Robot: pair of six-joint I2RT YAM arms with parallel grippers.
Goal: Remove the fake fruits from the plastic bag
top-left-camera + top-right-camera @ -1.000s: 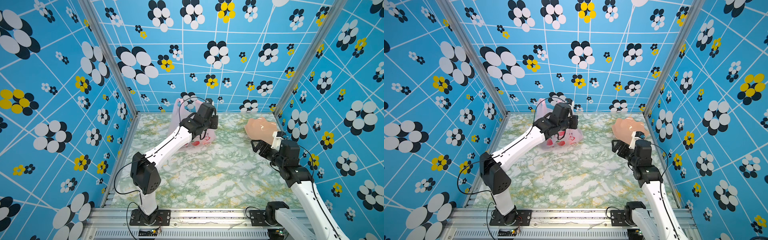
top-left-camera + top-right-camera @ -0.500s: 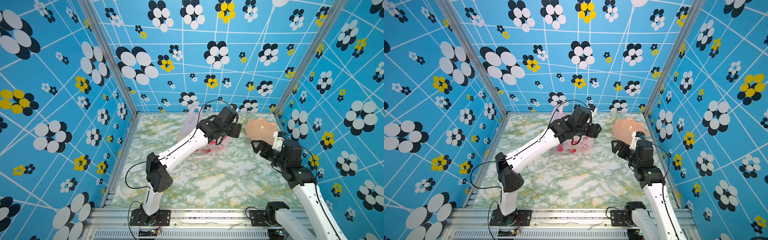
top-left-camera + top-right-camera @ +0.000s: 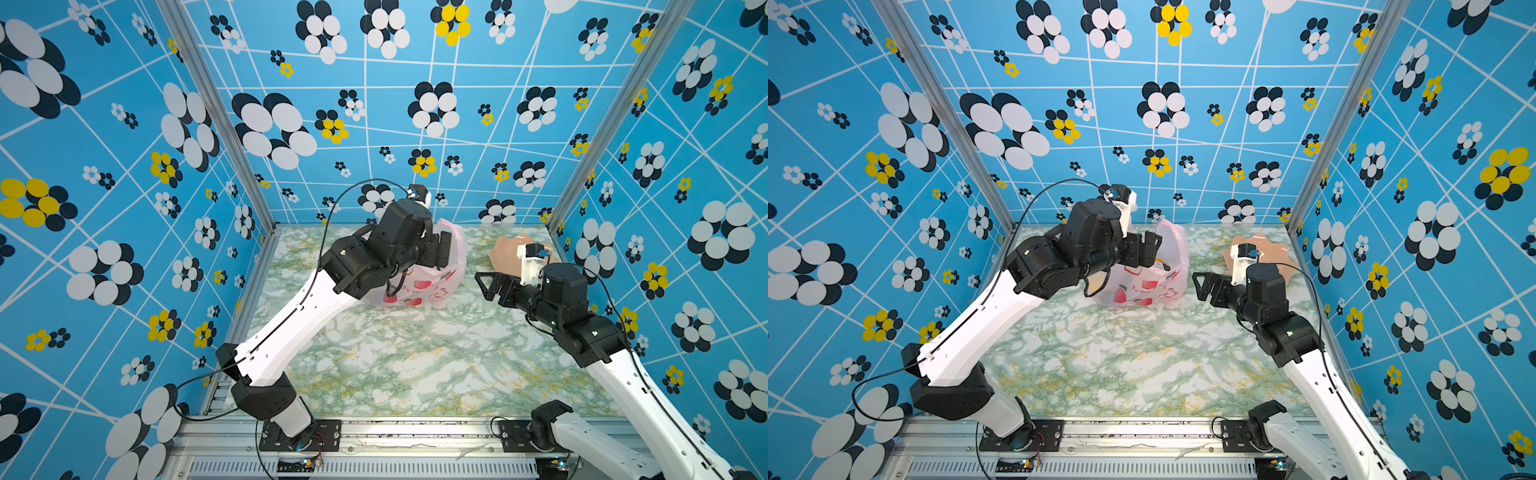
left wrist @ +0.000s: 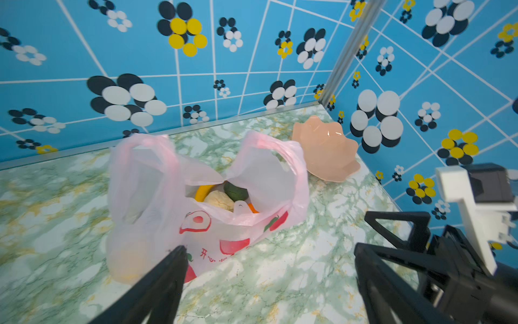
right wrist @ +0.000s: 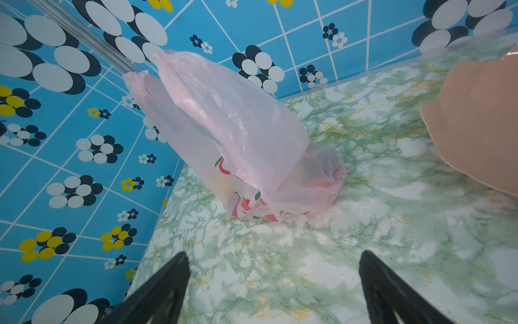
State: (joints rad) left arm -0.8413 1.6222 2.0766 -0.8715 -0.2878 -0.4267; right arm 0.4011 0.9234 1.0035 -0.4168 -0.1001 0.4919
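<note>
The pink plastic bag [image 3: 440, 286] [image 3: 1156, 286] stands at the back middle of the marble table, handles up and mouth open. In the left wrist view the bag [image 4: 157, 196] shows fake fruits inside: a yellow banana [image 4: 202, 191], a beige fruit [image 4: 220, 200], a dark green one [image 4: 236, 190] and an orange bit [image 4: 252, 208]. My left gripper [image 3: 439, 251] [image 3: 1143, 250] [image 4: 269, 250] hovers open over the bag's near side, holding nothing. My right gripper [image 3: 483, 286] [image 3: 1200, 285] [image 5: 274, 256] is open and empty, just right of the bag [image 5: 246, 146].
A peach-pink wavy-edged dish [image 3: 505, 253] [image 3: 1277, 254] [image 4: 325, 151] [image 5: 476, 126] sits in the back right corner, behind the right wrist. Blue patterned walls close in three sides. Bare marble table [image 3: 415, 365] stretches in front of the bag.
The left gripper, shut a second ago, carried the bag rightward towards the middle, then opened and let it go. The right arm has moved up and to the left.
</note>
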